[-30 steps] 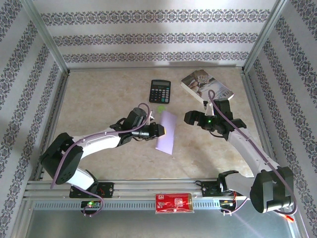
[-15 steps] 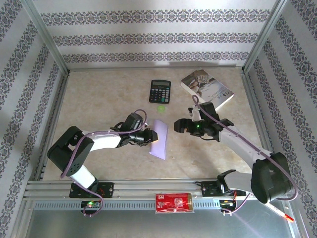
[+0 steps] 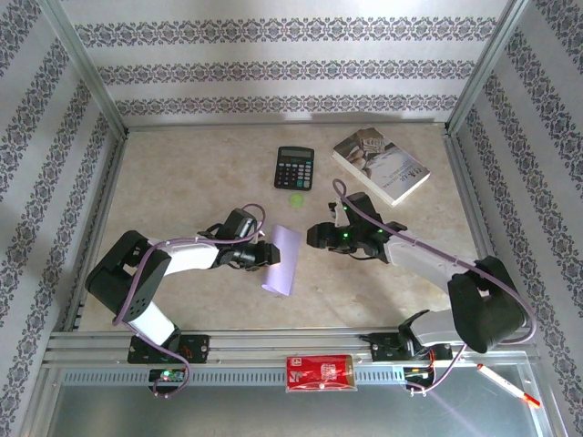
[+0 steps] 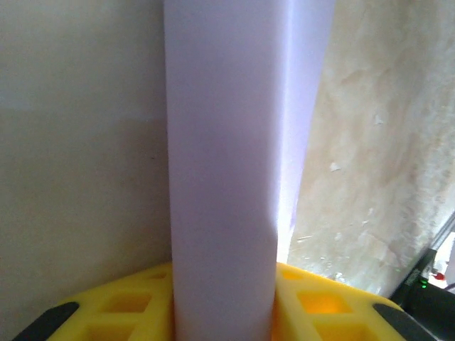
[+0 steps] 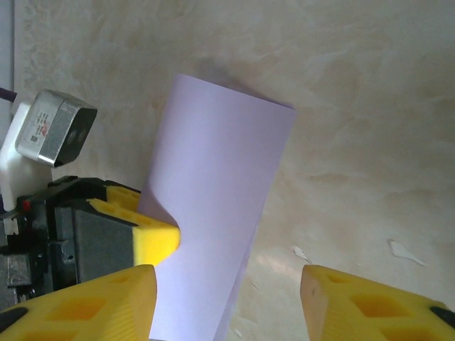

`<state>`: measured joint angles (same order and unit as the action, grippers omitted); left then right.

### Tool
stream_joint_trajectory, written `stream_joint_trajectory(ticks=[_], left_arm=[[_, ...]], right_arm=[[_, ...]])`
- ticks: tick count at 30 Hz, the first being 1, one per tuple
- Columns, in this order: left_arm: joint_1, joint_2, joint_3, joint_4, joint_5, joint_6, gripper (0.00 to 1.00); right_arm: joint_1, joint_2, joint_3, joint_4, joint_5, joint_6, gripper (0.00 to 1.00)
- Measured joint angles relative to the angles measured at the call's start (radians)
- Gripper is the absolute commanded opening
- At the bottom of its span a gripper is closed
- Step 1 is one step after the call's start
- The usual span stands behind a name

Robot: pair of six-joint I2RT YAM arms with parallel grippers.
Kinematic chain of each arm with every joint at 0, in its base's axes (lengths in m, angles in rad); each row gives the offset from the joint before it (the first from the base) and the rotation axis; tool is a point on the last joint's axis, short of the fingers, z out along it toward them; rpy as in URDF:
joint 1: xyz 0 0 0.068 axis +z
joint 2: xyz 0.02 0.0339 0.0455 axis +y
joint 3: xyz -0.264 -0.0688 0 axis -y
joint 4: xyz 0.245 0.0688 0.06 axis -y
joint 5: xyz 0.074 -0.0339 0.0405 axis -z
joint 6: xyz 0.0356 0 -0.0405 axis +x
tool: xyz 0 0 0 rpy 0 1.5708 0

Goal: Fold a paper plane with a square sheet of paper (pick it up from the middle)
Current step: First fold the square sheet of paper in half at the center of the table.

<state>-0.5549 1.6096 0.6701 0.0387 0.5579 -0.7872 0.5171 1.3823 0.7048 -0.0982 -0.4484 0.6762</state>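
The square sheet of paper (image 3: 281, 259) is pale lilac and folded into a long narrow strip, held just off the table's middle. My left gripper (image 3: 262, 255) is shut on its left edge. In the left wrist view the sheet of paper (image 4: 227, 142) runs up from between the yellow fingers (image 4: 320, 302), with the left gripper (image 4: 224, 291) pinching it. My right gripper (image 3: 314, 237) hovers open just right of the strip. In the right wrist view the paper (image 5: 217, 199) lies ahead of the right gripper (image 5: 227, 309), whose jaws stand wide apart, and the left gripper's yellow fingertip (image 5: 155, 240) presses the strip's edge.
A black calculator (image 3: 294, 167) and a small green disc (image 3: 296, 197) lie behind the paper. A white-covered book (image 3: 380, 165) sits at the back right. A red packet (image 3: 319, 372) rests on the front rail, and a pen (image 3: 508, 387) lies at the near right.
My left gripper has carried the folded paper nearer and to the left. The right arm has swung left toward the strip, and its jaws have narrowed.
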Motion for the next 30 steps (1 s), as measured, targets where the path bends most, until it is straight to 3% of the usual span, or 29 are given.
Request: stream_joint_trajectory(ticks=[15, 30], left_arm=[[-0.02, 0.0, 0.018, -0.045, -0.065, 0.036, 0.35], [-0.047, 0.0, 0.044, -0.09, -0.115, 0.071, 0.39]], right_arm=[[0.071, 0.257, 0.063, 0.167, 0.02, 0.086, 0.32], [0.075, 0.414, 0.163, 0.189, 0.021, 0.086, 0.25]])
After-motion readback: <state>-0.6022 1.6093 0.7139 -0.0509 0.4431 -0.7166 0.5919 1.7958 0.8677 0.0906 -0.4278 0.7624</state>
